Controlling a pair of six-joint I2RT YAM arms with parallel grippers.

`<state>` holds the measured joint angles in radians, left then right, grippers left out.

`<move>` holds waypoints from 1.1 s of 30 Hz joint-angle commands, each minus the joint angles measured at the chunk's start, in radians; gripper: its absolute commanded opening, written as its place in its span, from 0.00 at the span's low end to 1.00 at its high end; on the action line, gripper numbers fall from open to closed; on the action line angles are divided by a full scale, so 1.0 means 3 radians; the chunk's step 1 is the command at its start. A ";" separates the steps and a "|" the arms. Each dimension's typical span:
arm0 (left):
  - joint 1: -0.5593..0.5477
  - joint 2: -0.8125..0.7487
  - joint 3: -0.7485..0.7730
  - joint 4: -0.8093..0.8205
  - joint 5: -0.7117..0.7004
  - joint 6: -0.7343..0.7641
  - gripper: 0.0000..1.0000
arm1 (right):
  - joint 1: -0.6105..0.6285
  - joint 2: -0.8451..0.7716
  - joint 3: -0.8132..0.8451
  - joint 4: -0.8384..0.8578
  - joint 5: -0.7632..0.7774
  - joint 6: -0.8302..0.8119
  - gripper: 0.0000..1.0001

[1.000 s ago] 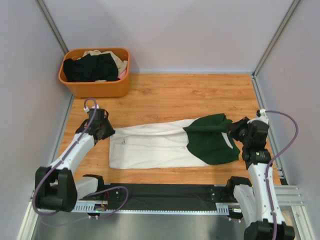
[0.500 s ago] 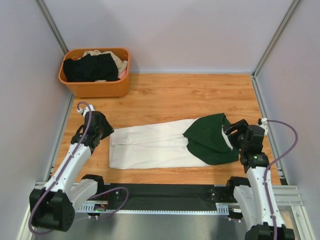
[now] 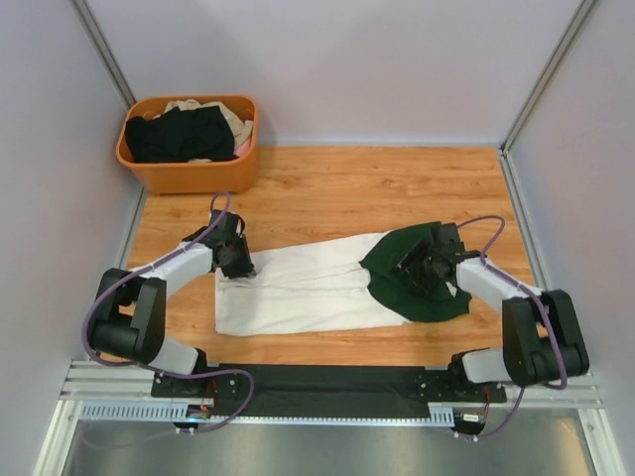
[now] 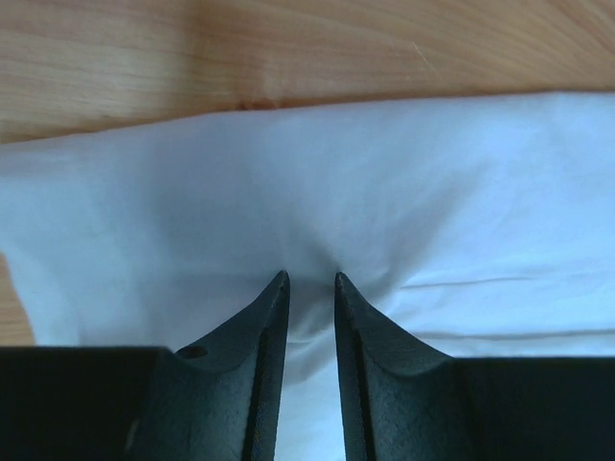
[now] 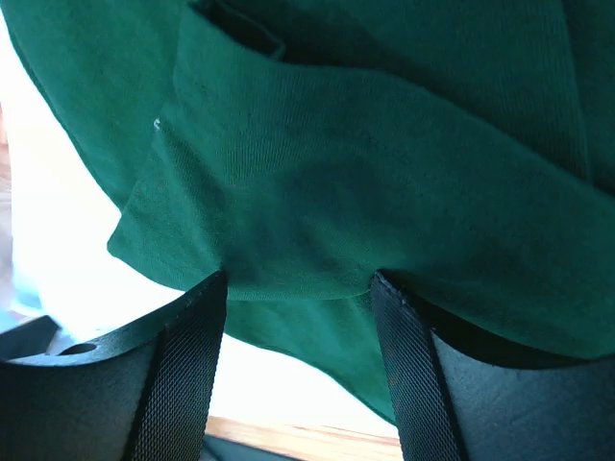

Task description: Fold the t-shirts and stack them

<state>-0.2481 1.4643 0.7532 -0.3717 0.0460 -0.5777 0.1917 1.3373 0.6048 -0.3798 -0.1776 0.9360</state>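
Only the left wrist view showed us the left gripper (image 4: 309, 280) nearly closed, pinching puckered white cloth. The right wrist view showed the right gripper (image 5: 300, 283) spread wide, straddling the green sleeve (image 5: 384, 144). The t-shirt (image 3: 298, 293) lay mid-way across the wooden table (image 3: 327, 188), with the orange basket (image 3: 189, 174) far left against grey walls (image 3: 347, 69).

bare wooden table (image 3: 397, 178) open behind the white and green t-shirt (image 3: 298, 293), from the orange basket (image 3: 189, 174) across to the right side. blocked at the far left corner by that basket, heaped with dark and beige shirts (image 3: 184, 134). only a narrow strip of wood free between the t-shirt's near edge and the black mounting strip (image 3: 327, 392). left end of the cloth taken by the left gripper (image 4: 309, 280), tips down and nipping a white pucker; right end by the right gripper (image 5: 298, 279), fingers spread astride a green fold. hemmed by grey walls (image 3: 347, 69) left, right and behind. room to pass over the t-shirt's middle, between the two arms.
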 commanded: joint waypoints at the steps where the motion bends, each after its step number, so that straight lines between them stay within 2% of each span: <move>1: -0.0032 0.0002 -0.0056 0.0155 0.0322 0.0014 0.32 | 0.0062 0.0409 0.0243 0.0120 -0.0083 0.0107 0.63; 9: -0.0129 0.0007 -0.0235 0.0155 0.0568 -0.0078 0.31 | 0.0077 0.1677 0.1209 0.0105 -0.0277 -0.0057 0.60; 15: -0.0277 -0.0039 -0.0358 0.0104 0.0685 -0.0292 0.31 | 0.0138 0.2506 0.2446 -0.0181 -0.0477 -0.0190 0.54; 16: -0.0308 -0.0064 -0.0429 0.0114 0.0695 -0.0334 0.31 | 0.0148 0.2735 0.2893 -0.0267 -0.0457 -0.0271 0.54; 17: -0.0348 -0.0069 -0.0465 0.0134 0.0756 -0.0390 0.31 | 0.0154 0.2863 0.3105 -0.0445 -0.0456 -0.0312 0.54; 23: -0.0926 -0.0075 -0.0716 0.0512 0.0920 -0.0972 0.30 | 0.0266 0.3905 0.4832 -0.0769 -0.0783 -0.0649 0.52; 26: -0.1416 -0.0003 -0.0737 0.0799 0.0987 -0.1264 0.30 | 0.0307 0.4239 0.5375 -0.0764 -0.0891 -0.0732 0.53; 28: -0.1560 0.0007 -0.0665 0.0754 0.0987 -0.1316 0.29 | 0.0312 0.4418 0.5581 -0.0764 -0.0927 -0.0762 0.53; 31: -0.1800 -0.0175 -0.0517 0.0330 0.0819 -0.1306 0.27 | 0.0302 0.4536 0.5812 -0.0734 -0.0962 -0.0819 0.53; 33: -0.2025 -0.0350 -0.0450 -0.0068 0.0538 -0.1296 0.28 | 0.0302 0.4562 0.5853 -0.0616 -0.1049 -0.0870 0.54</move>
<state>-0.7918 1.4258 0.5858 -0.2035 0.2985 -0.9413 0.2840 2.6457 2.3291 -0.5457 -0.4915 0.7399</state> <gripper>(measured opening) 0.278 0.537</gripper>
